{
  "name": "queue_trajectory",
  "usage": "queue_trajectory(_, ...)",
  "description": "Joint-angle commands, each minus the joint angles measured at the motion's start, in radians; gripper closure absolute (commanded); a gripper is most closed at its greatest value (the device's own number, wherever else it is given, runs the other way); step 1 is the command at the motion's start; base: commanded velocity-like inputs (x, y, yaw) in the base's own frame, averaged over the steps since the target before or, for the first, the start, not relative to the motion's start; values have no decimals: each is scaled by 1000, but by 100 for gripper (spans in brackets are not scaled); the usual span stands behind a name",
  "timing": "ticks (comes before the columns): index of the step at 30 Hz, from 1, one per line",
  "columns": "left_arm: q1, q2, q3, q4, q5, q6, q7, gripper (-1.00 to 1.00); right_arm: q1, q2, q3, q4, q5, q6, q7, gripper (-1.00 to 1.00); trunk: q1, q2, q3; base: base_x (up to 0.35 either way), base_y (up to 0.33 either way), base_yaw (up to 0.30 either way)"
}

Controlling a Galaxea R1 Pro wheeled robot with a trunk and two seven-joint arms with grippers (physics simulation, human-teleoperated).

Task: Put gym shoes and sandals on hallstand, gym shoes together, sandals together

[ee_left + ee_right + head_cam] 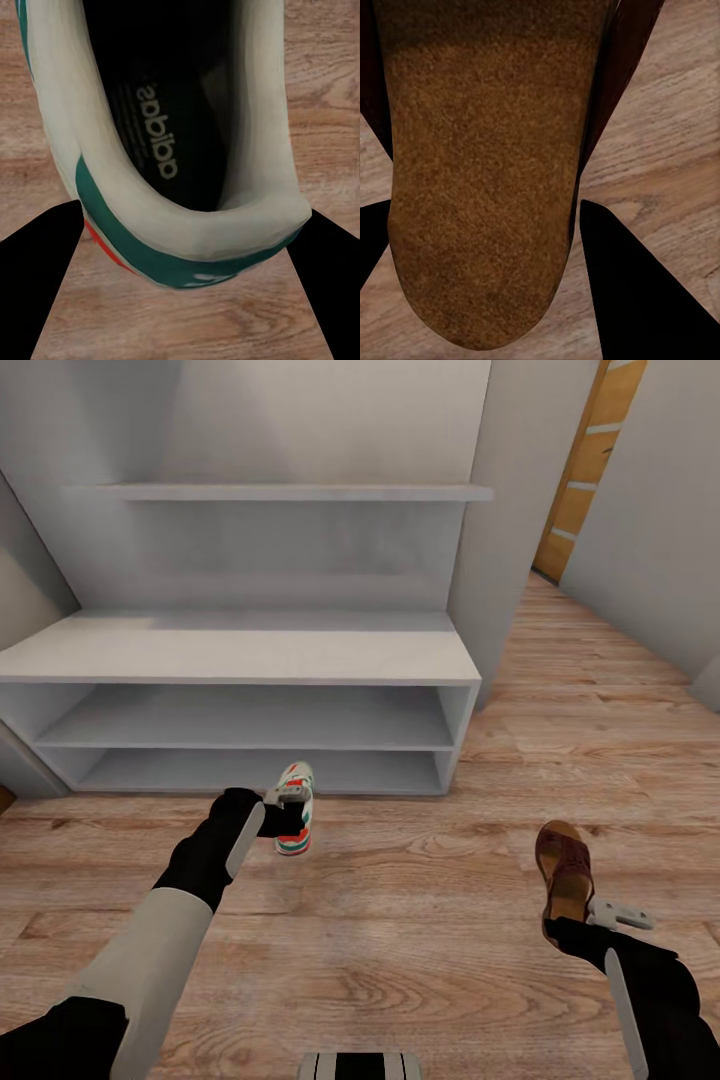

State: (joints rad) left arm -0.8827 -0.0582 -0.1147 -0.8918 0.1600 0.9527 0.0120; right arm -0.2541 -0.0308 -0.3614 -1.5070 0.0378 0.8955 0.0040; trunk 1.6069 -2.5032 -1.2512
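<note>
Both hands carry a shoe in front of the rack; either grip could fail.

The left hand [285, 812] grasps a gym shoe [296, 808] by its heel collar, and the right hand [590, 922] grasps a sandal [565, 865] at its heel end, both held over the floor [400, 920] near the rack [240, 660]. Such end-on holds may let a shoe swing or slip, or catch the shelf edge. The shoe is white with green stripes and red-orange accents; the sandal is dark brown with a tan footbed.
</note>
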Motion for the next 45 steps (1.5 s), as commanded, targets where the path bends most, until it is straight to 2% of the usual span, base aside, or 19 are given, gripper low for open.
queue_trajectory(1, -9, -1, -4, -1, 3, 2, 2, 100, -1, 0, 1, -1, 1, 5, -2, 100, 0, 0, -1, 0, 0, 0)
queue_trajectory(6, -64, -3, -9, 1, 2, 0, 2, 100, -1, 0, 0, -2, 2, 5, -2, 100, 0, 0, -1, 0, 0, 0)
queue_trajectory(16, -125, 0, -11, 2, 0, 0, 2, 100, -1, 0, -1, -2, 2, 6, -2, 100, 0, 0, -1, 0, 0, 0)
queue_trajectory(20, -171, 0, -10, 22, 4, 0, 2, 100, -1, 0, -1, -2, 2, 6, -2, 100, 0, 0, -1, 0, 0, 0)
queue_trajectory(25, -261, 0, -9, 183, 2, -13, 1, 100, -1, 0, -1, -2, 2, 6, -2, 100, 0, 0, -1, 0, 0, 0)
queue_trajectory(26, -292, 0, -9, 246, 3, -39, 1, 100, -1, 0, -1, -2, 2, 6, -3, 100, 0, 0, -1, 0, 0, 0)
queue_trajectory(29, -325, 0, -8, 324, 7, -75, 0, 100, -1, 0, -1, -2, 2, 6, -3, 100, 0, 0, -1, 0, 0, 0)
queue_trajectory(33, -342, 0, -8, 369, 6, -90, -4, 100, -1, -1, -1, -2, 2, 6, -3, 100, 0, 0, -1, 0, 0, 0)
queue_trajectory(40, -346, -1, -9, 380, 3, -102, -5, 100, -1, -1, -1, -2, 2, 6, -3, 100, 0, 0, -1, 0, 0, 0)
queue_trajectory(43, -346, -1, -11, 381, 1, -159, -4, 100, -1, -1, -1, -2, 2, 6, -3, 100, 0, 0, -1, 0, 0, 0)
queue_trajectory(45, -346, -2, -11, 383, 2, -222, -3, 100, -1, -1, -1, -2, 2, 6, -3, 100, 0, 0, -1, 0, 0, 0)
